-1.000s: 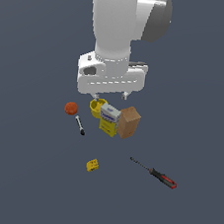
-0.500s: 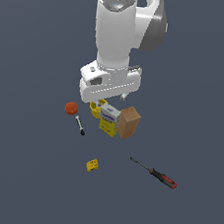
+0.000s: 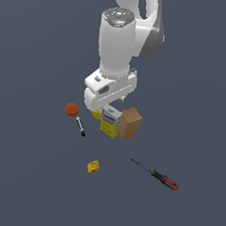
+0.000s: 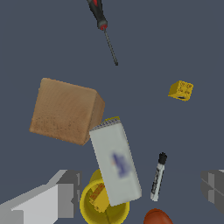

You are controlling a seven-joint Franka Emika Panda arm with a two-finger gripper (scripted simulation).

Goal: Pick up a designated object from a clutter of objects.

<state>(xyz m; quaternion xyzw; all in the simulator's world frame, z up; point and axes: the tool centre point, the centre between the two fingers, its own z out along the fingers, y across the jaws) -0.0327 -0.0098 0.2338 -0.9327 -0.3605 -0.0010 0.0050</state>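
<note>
we saw flat, even, dim light, no cast shadows or glare; the carton's (image 4: 114, 163) label looked blurred.

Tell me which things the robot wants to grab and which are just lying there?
For the job:
yellow carton
gripper, above the carton

Just lying about:
brown box
yellow cup
orange-red ball
marker
small yellow block
screwdriver
</note>
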